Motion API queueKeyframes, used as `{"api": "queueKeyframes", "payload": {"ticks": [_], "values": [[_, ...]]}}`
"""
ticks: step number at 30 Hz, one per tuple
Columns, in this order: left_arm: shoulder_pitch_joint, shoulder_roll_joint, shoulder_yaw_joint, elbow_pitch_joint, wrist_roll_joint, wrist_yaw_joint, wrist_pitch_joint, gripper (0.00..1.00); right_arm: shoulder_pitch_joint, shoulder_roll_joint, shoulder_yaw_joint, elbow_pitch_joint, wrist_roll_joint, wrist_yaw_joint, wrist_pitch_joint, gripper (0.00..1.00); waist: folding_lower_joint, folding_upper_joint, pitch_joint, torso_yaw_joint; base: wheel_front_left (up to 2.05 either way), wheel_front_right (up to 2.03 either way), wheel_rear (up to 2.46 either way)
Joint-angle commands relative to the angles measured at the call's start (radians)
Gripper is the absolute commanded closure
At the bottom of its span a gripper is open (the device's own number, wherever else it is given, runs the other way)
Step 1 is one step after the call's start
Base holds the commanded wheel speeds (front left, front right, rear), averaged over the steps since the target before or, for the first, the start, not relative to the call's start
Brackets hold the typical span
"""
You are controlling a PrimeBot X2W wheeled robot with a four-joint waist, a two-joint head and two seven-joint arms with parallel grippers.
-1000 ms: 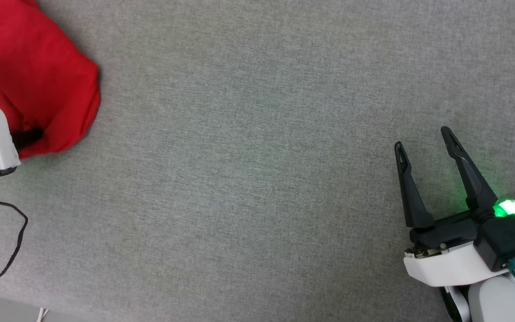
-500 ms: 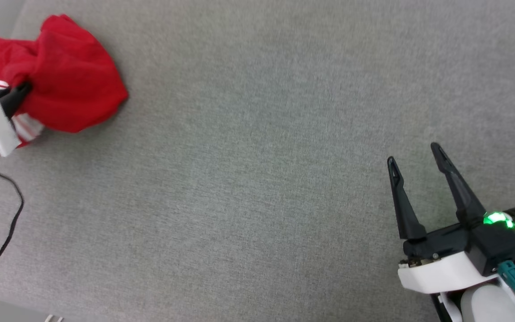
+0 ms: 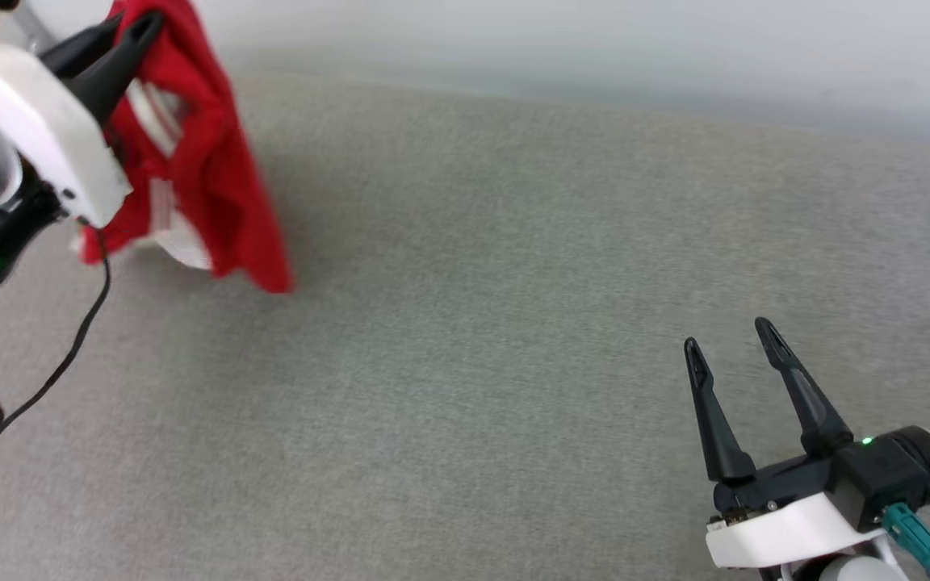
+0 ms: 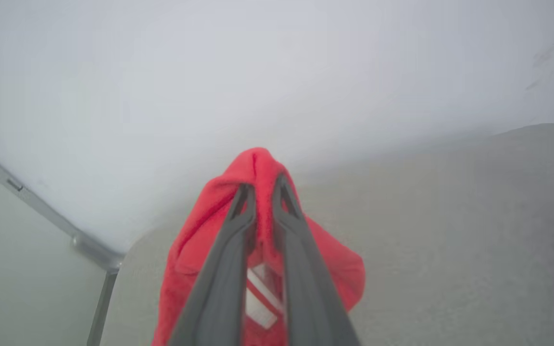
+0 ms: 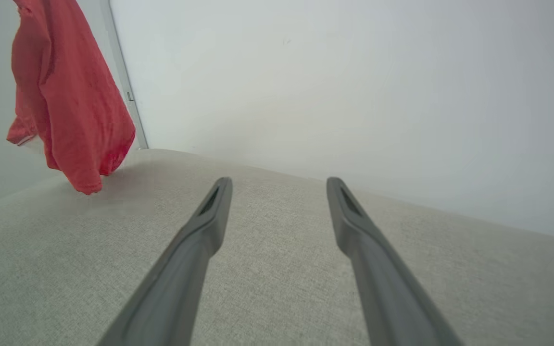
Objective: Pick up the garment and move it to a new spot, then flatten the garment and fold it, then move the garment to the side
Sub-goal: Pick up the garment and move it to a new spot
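Note:
The garment (image 3: 219, 173) is red with white striped trim and hangs bunched in the air at the upper left, its lowest corner just above the grey surface. My left gripper (image 3: 130, 24) is shut on the garment's top fold. In the left wrist view, red cloth (image 4: 258, 166) wraps over both fingertips of that gripper (image 4: 263, 185). From the right wrist view the garment (image 5: 75, 110) dangles at the far left. My right gripper (image 3: 727, 339) stands open at the lower right, well above the surface, with nothing between its fingers (image 5: 279, 181).
A grey fabric-covered surface (image 3: 473, 307) spreads across the view and ends at a pale wall (image 3: 594, 48) behind. A black cable (image 3: 45, 379) trails from my left arm. A grey metal strip (image 5: 125, 96) runs up the wall corner near the garment.
My left gripper has closed on the garment and lifted it off the surface, so it now hangs. The head camera has tilted up, bringing the wall into view. The right gripper stays open.

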Motion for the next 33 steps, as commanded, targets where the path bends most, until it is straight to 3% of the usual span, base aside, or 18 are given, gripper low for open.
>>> {"api": "queueKeyframes", "payload": {"ticks": [1,8,18,27,32,33], "values": [[-0.020,-0.011,-0.001,-0.016,0.011,0.009,-0.011,1.00,0.016,0.003,-0.001,0.003,0.010,-0.001,-0.002,0.00,0.0002,0.0000,-0.039,-0.041,0.00,0.00,0.00],[-0.072,-0.096,-0.023,-0.094,0.049,0.064,-0.019,1.00,0.033,0.003,-0.011,0.002,0.045,-0.001,-0.002,0.00,0.0002,0.0000,-0.084,-0.133,0.00,0.00,0.00],[-0.044,-0.302,-0.140,-0.117,0.076,0.103,-0.034,1.00,0.024,0.003,-0.021,-0.008,0.082,-0.001,-0.002,0.00,0.0002,0.0000,-0.067,-0.272,0.00,0.00,0.00],[0.131,-0.521,-0.383,-0.063,0.106,0.074,-0.027,1.00,0.006,0.003,-0.062,-0.017,0.093,-0.001,-0.002,0.00,0.0002,0.0000,-0.040,-0.358,0.00,0.00,0.00],[0.225,-0.626,-0.519,0.025,0.127,0.047,-0.031,1.00,0.002,0.003,-0.073,-0.015,0.101,-0.001,-0.002,0.00,0.0002,0.0000,-0.027,-0.388,0.00,0.00,0.00],[0.252,-0.676,-0.565,0.089,0.135,0.033,-0.048,1.00,-0.002,0.003,-0.073,-0.014,0.100,-0.001,-0.002,0.00,0.0002,0.0000,-0.021,-0.395,0.00,0.00,0.00]]}}
